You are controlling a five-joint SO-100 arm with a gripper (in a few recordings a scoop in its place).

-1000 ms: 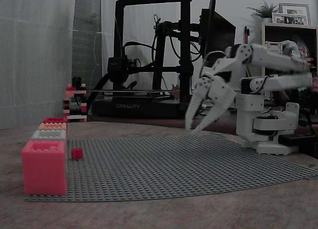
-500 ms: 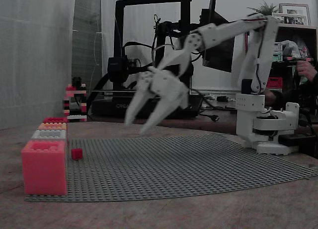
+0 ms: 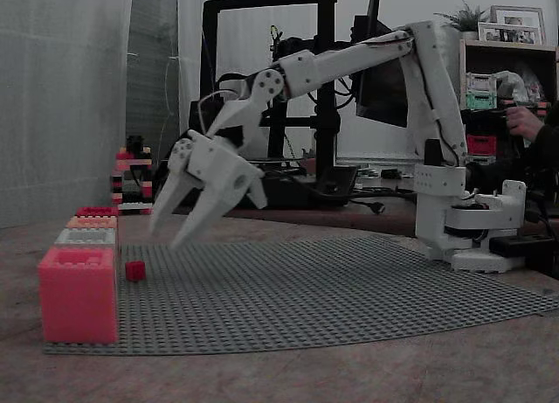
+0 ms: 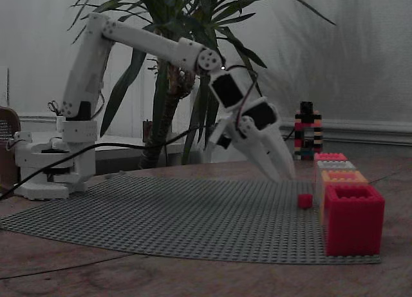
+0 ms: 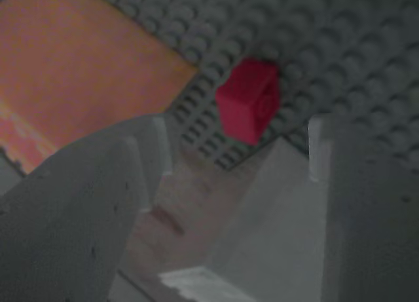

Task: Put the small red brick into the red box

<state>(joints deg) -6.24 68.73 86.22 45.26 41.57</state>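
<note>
The small red brick (image 3: 134, 270) (image 4: 304, 201) sits alone on the grey studded baseplate (image 3: 332, 289), beside a row of boxes. The red box (image 3: 96, 211) (image 4: 351, 220) is the end one of that row, far in one fixed view and nearest in the other. My white gripper (image 3: 169, 235) (image 4: 283, 176) hangs open, tips pointing down, a little above the plate and just short of the brick. From the wrist, the brick (image 5: 249, 109) lies ahead between the spread fingers (image 5: 85, 210), with nothing held.
A pink-red box (image 3: 77, 294), a grey box (image 3: 86, 237) and an orange box (image 3: 92, 221) (image 5: 72, 73) share the row. A red-and-black brick stack (image 3: 131, 180) (image 4: 308, 133) stands behind it. A 3D printer (image 3: 262, 114) and a plant (image 4: 180, 52) are off the plate.
The arm has unfolded from near its base and swung left across the plate, lowering the open gripper towards the small red brick. The brick and boxes have not moved.
</note>
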